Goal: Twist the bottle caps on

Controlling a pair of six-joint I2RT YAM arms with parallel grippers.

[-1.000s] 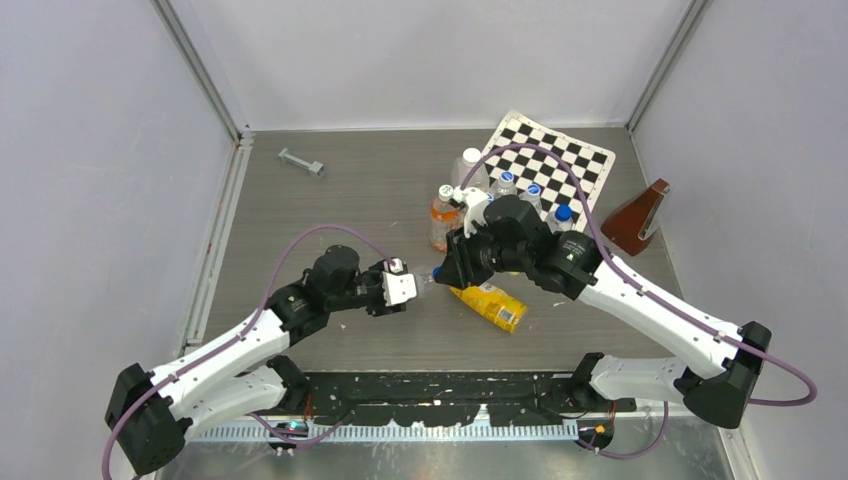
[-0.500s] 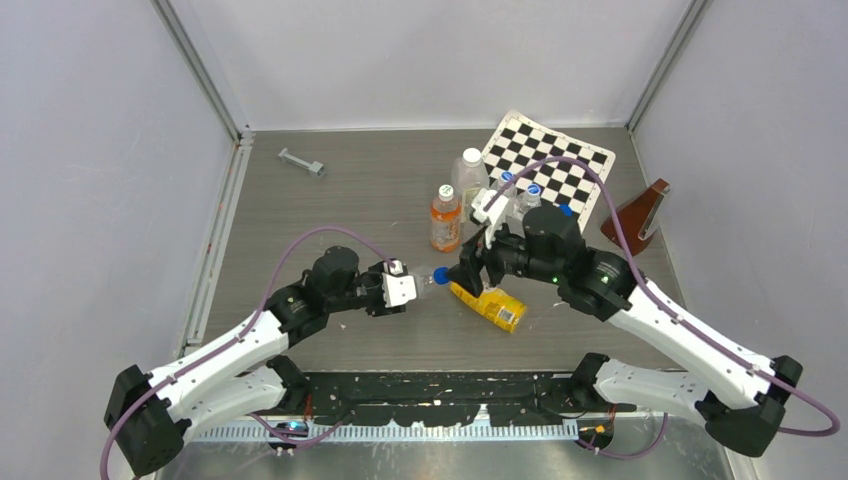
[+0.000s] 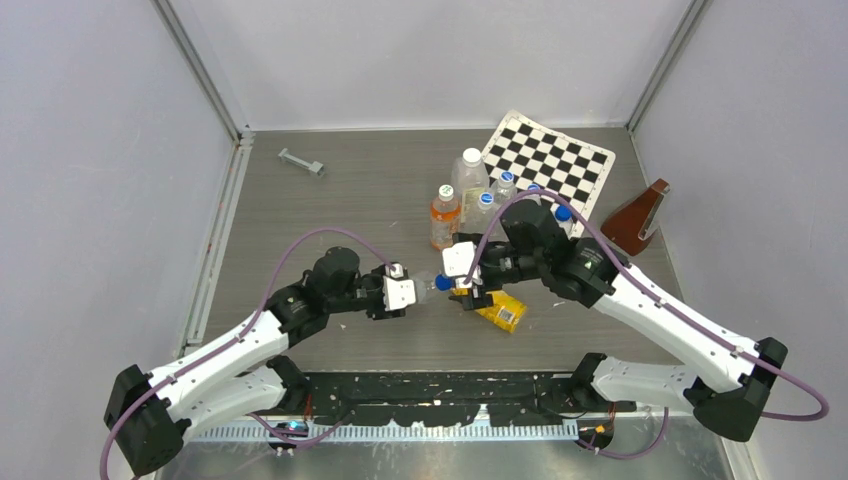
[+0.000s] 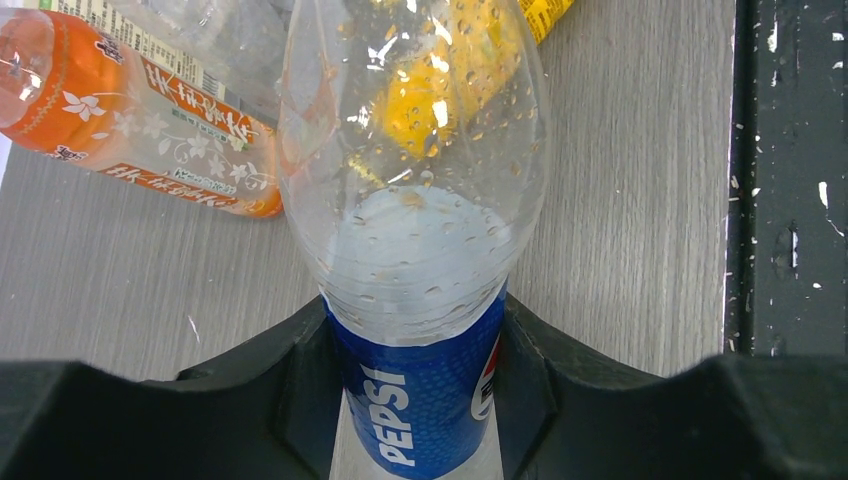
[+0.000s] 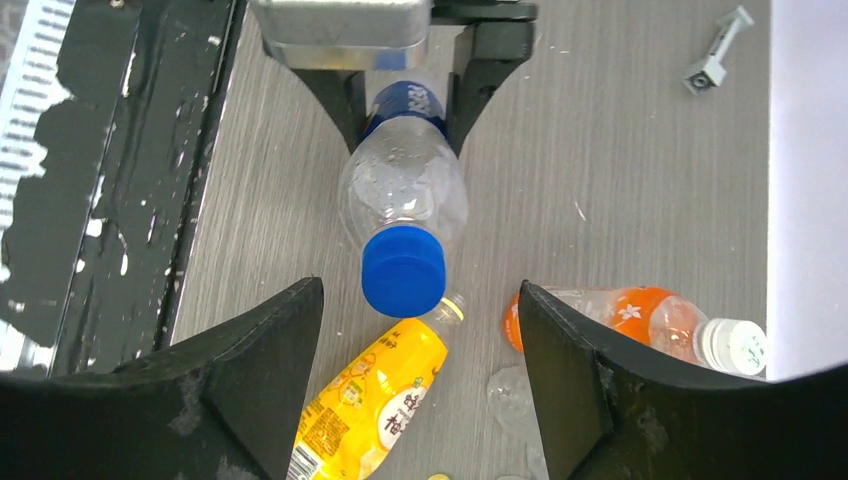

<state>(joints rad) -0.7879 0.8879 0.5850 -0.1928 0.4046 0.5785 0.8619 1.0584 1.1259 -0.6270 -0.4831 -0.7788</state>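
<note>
Desk (image 3: 330, 200): grey wood-grain surface, carrying all the items below.
Metal part (image 3: 300, 160): small grey piece lying alone at the upper left of the top view, well apart from the bottles.
Left pincer (image 3: 408, 291): closed on the labelled lower body of the Pepsi bottle. In the left wrist view both black fingers (image 4: 300, 370) are pressed against the blue label.
Pepsi bottle (image 3: 425, 287): clear, held on its side at the centre of the top view, with the neck pointed toward the right of the frame. Droplets are seen inside its wall (image 4: 415, 200).
Blue cap (image 3: 442, 283): seated on the neck of the Pepsi bottle. In the right wrist view it is seen end-on at the frame centre (image 5: 403, 271). How far it is threaded cannot be told.
Orange-drink bottle (image 3: 445, 215): upright with a white cap, above the centre of the frame.
Right pincer (image 3: 458, 288): spread wide, nothing gripped. In the right wrist view its fingers (image 5: 270, 350) are seen on either side of the blue cap, with a clear gap on both sides.
Tall clear bottle (image 3: 470, 175): upright, just beside the orange-drink bottle.
Juice bottle (image 3: 495, 305): yellow, lying on the desk just below and to the right of the blue cap, its neck near the cap (image 5: 375, 410).
Checkerboard (image 3: 550, 160): flat at the upper right.
Brown object (image 3: 635, 215): at the far right edge of the desk.
</note>
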